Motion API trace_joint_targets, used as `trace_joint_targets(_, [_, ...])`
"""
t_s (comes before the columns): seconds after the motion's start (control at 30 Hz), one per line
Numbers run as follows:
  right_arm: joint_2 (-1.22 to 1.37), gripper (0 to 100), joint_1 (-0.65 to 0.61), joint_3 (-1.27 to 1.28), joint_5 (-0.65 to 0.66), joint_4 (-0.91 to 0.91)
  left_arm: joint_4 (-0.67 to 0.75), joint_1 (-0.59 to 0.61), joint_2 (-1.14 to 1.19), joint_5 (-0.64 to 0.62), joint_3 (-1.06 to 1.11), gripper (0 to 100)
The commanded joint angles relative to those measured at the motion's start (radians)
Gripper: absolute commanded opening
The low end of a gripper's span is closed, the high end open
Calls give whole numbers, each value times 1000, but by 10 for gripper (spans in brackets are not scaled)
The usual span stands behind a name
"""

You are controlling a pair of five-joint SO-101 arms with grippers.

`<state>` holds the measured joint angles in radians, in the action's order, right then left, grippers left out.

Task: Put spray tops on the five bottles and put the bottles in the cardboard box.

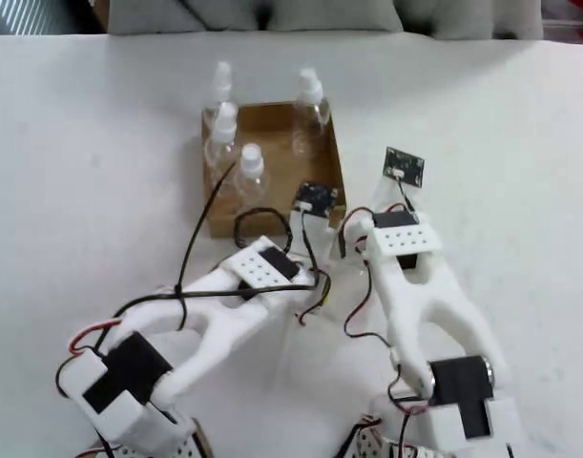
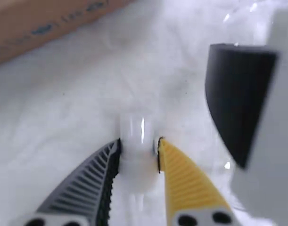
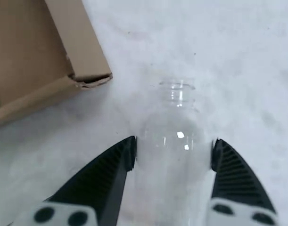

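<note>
The job looks mostly done: four capped bottles [image 1: 310, 110] with their white tops already on stand upright in the cardboard box [image 1: 270, 116]. One of them sits at the far left corner, and it is hard to tell whether it is fully inside. What seems left is the fifth one. The open bottle [image 3: 177, 120] is just beside the near right corner of the box, over the table [image 1: 482, 95], with the right gripper [image 3: 174, 150] around its body. The black ribbed jaws press against both sides, and the bare threaded neck points away from the wrist. The left gripper [image 2: 138, 146] has its jaws, one dark grey and one yellow, clamped on the last spray top [image 2: 133, 132], held close to the other arm. So the remaining steps, as I judge it, are to join top and neck, twist or press it home, and set this bottle in with the others. The bottles are clear, thin, glossy plastic with rounded shoulders. The top is small, whitish and smooth under a see-through cap. The box is shallow, plain brown card with a slightly crushed corner flap. The table surface is white and looks soft and matte.
</note>
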<state>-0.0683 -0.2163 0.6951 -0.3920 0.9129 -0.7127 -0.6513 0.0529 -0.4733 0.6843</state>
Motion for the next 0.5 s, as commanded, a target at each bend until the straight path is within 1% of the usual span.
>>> trace_joint_targets(0.0, [-7,303,-15,-63,31,93,-17,-1,-44,14,8,31])
trace_joint_targets(0.17, [-7,228,22,-86,37,108,-17,-1,-44,14,8,31])
trace_joint_targets(0.3, [-7,227,36,-86,68,111,-17,-1,-44,14,8,31])
trace_joint_targets(0.47, [-28,236,38,-89,91,157,-17,-1,-44,14,8,31])
